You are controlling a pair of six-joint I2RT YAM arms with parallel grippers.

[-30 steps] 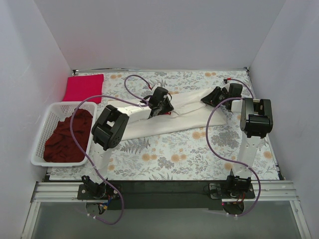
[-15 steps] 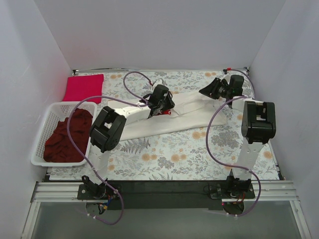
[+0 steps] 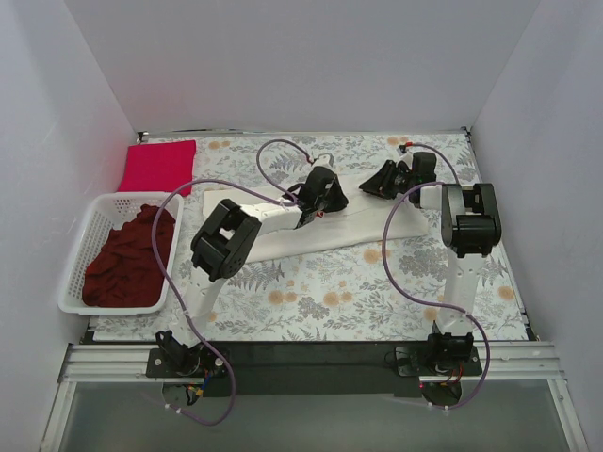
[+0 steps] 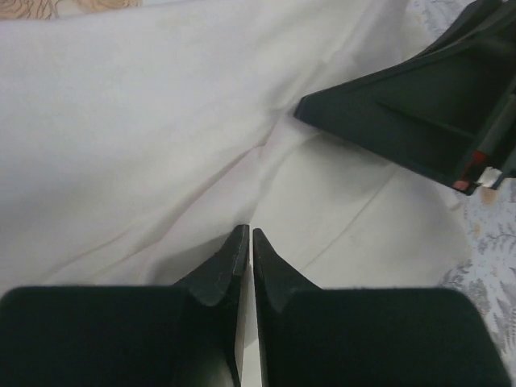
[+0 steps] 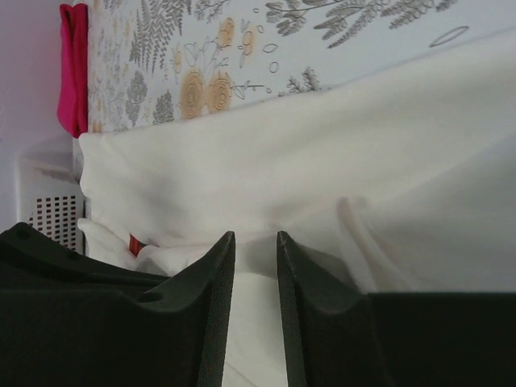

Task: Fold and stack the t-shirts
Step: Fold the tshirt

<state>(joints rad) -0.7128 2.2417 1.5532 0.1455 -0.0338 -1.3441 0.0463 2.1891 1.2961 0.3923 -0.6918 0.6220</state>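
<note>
From above, the cream shirt [image 3: 363, 226] lies stretched across the middle of the flowered counter [image 3: 320, 301], with both arms reaching onto it. A pink shirt [image 3: 157, 166] sits folded at the far left corner, and a maroon shirt [image 3: 127, 264] is heaped in the basket [image 3: 102, 205]. At the left wrist, the left jaws are closed, empty over the cream shirt, with the right jaws just beside them. At the right wrist, the right jaws, slightly parted, are empty over it.

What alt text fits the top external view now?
The left gripper and right gripper are both down on the long cream-white t-shirt, mid-table on the floral table cloth. A folded crimson-pink t-shirt lies far left, and a maroon t-shirt fills the white basket.
</note>
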